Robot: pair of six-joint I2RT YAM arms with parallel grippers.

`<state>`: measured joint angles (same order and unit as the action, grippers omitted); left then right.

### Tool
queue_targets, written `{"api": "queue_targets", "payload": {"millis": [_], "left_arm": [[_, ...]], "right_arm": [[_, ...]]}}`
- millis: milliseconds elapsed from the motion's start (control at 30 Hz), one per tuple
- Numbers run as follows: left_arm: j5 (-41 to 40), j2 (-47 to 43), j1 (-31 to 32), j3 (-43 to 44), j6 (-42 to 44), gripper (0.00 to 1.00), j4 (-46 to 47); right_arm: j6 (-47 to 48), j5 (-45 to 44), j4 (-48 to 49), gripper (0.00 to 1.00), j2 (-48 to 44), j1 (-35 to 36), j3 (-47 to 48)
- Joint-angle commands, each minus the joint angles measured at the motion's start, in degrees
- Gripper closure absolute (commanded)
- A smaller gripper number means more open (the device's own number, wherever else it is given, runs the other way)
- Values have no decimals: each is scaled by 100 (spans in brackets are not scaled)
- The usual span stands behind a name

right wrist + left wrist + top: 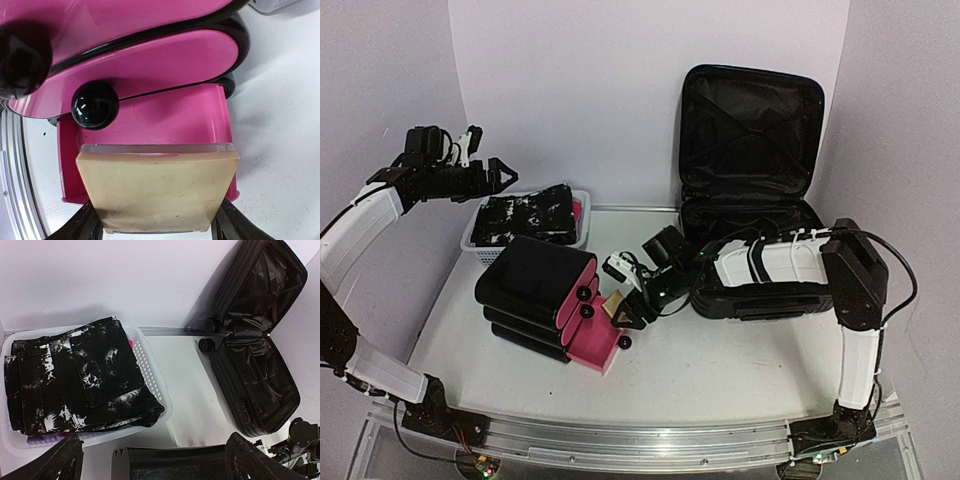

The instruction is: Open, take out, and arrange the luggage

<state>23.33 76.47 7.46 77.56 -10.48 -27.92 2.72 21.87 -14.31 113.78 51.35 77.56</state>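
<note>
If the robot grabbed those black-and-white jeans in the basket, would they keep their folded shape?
Probably not: the jeans are soft folded cloth, so they'd likely sag and unfold. They fill the perforated plastic basket, so a tug might drag it too.

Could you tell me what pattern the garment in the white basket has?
Garment: black with white splotches; left wrist view.

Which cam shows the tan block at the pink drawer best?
Right wrist: the tan block fills the frame, held in the right gripper, above the open pink drawer. Top external shows the block only as a small sliver. Left wrist doesn't show it.
</note>
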Motion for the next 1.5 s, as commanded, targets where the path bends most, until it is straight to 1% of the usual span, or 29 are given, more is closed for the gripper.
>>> {"api": "queue_targets", "payload": {"millis": [0,233,367,500,800,1067,1167,1233,1367,1467], "left_arm": [[26,-82,-2,-12,2,1,270],[10,-123,-4,-48,-7,1,305],[33,-115,0,-49,-24,1,313],[76,-106,1,-50,-48,1,314],[117,-114,0,-65,-86,1,336],[162,-97,1,-72,-106,1,350],[174,-97,0,-74,-116,1,349],[197,-89,-4,-70,-129,1,357],[211,-66,-4,-83,-145,1,366],[232,-66,1,-83,-156,1,381]], "right_arm": [[237,6,300,40,152,57,296],[390,-82,261,39,374,111,515],[520,-272,60,38,433,179,689],[479,-335,179,38,198,258,576],[602,-468,262,38,565,259,688],[920,-644,150,36,341,284,513],[844,-651,384,36,186,292,305],[782,-850,532,36,95,284,193],[703,-1004,1129,35,-151,287,-152],[790,-994,1260,35,-120,283,-138]]}}
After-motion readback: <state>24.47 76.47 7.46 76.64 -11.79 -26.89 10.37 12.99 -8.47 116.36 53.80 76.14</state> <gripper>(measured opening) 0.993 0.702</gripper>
